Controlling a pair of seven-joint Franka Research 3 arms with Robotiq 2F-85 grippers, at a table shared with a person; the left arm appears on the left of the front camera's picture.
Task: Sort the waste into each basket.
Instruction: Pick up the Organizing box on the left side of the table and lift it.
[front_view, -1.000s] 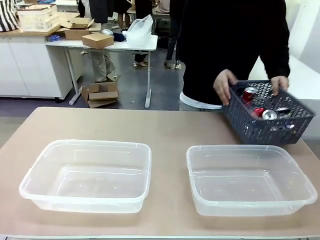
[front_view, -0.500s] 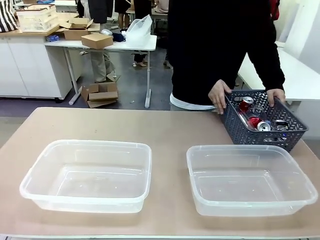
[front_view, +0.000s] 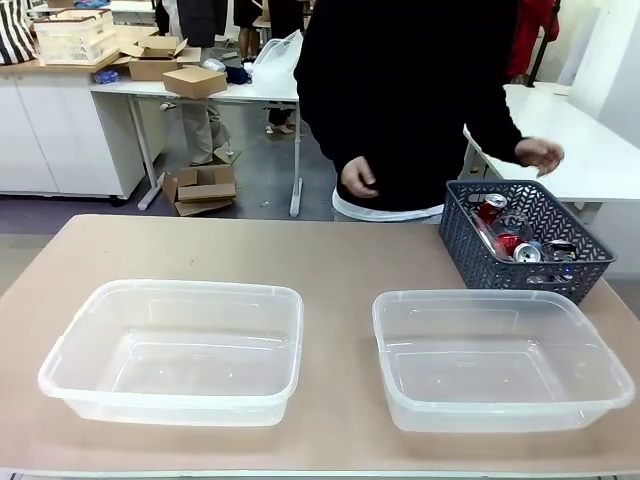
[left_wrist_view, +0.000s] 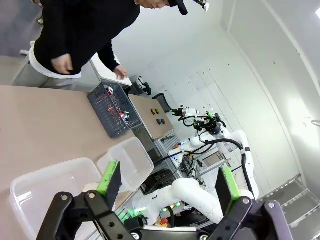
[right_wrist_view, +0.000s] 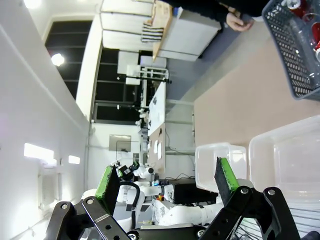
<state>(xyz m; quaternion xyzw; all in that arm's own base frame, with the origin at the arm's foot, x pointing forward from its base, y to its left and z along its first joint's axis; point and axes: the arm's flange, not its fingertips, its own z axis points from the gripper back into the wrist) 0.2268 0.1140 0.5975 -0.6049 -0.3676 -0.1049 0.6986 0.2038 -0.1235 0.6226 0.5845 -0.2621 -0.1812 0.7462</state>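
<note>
The waste, red and silver cans (front_view: 505, 230) and clear plastic bottles, lies in a dark lattice basket (front_view: 500, 265) at the table's far right. Two empty clear tubs stand at the near side, one on the left (front_view: 180, 288) and one on the right (front_view: 480, 296). My left gripper (left_wrist_view: 167, 180) is open in the air, looking over both tubs (left_wrist_view: 137, 155) toward the dark basket (left_wrist_view: 107, 107). My right gripper (right_wrist_view: 167, 182) is open too, high above the table, with the tubs (right_wrist_view: 280, 137) and the dark basket (right_wrist_view: 292, 55) beyond it. Both grippers hold nothing.
A person in black stands at the far edge, one hand (front_view: 358, 178) left of the dark basket and the other (front_view: 540, 153) raised above it. Bare tabletop (front_view: 330, 250) lies between the tubs and the far edge. Worktables and cardboard boxes stand behind.
The person has set the dark basket down on the far right of the table and taken both hands off it. The tubs have not moved.
</note>
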